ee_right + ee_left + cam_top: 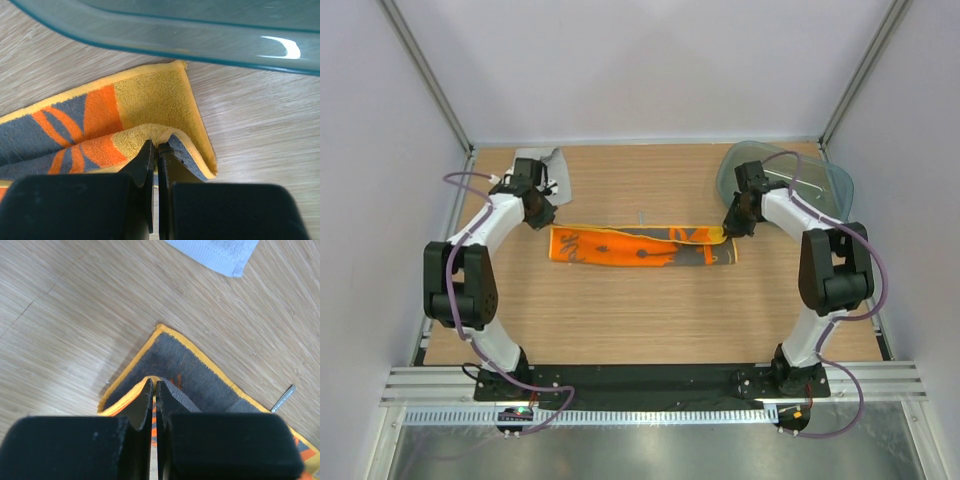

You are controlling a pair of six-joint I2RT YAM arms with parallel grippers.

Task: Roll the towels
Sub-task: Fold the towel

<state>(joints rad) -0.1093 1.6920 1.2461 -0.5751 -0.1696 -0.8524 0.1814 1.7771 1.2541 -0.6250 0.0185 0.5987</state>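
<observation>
Beyond the left end of the orange towel (640,247), which is being folded over lengthwise, I see the grey towel (555,170), my left gripper (154,385) pinching a raised fold at that end, my right gripper (156,147) pinching the right end's lifted edge, and the tub (835,180) just past it.

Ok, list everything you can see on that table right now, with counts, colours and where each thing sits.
orange towel: one, orange and yellow with a dark grey pattern, a long strip across mid-table
grey towel: one, light grey, far left corner
tub: one, translucent blue-green, far right corner
metal pin: one, silvery, just beyond the orange towel
table: one, light wood
left gripper: one, black, shut on the towel's left end
right gripper: one, black, shut on its right end
</observation>
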